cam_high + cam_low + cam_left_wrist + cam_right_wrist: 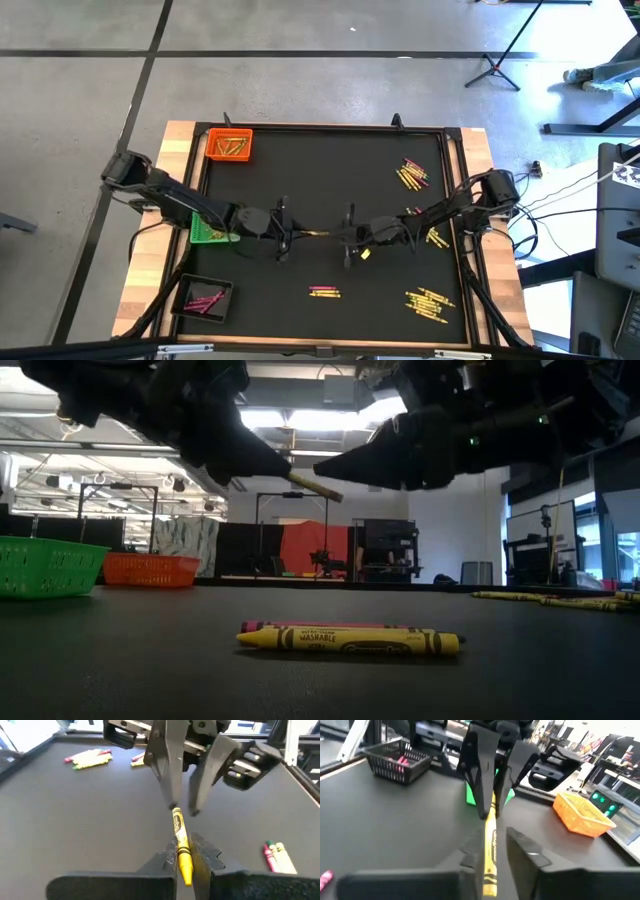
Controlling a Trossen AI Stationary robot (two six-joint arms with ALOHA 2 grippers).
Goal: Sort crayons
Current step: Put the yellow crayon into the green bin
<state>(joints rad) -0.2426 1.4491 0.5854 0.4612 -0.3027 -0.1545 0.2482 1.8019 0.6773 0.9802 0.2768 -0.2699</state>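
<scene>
Crayons are lying scattered over the black mat, and one yellow crayon is being held in the air over the middle of the table, between the two grippers. The left gripper is pinching it, fingers clamped on the crayon's lower half, and that part is showing between the dark pads. The right gripper is facing it from the 3 o'clock side, its fingers standing a little apart on either side of the crayon's free end; whether they are touching the paper wrapper cannot be made out. In the low view both arms are showing only as dark shapes cut off by the upper edge, with the crayon's tip poking out between them. A group of one pink and two yellowish crayons is lying on the mat near 6 o'clock. More yellow groups are lying toward 4 o'clock and 2 o'clock, too small to count. The orange tray is sitting at 10 o'clock, the green tray at 9 o'clock is half covered by the left arm, and the black tray at 7 o'clock is holding pink sticks.
</scene>
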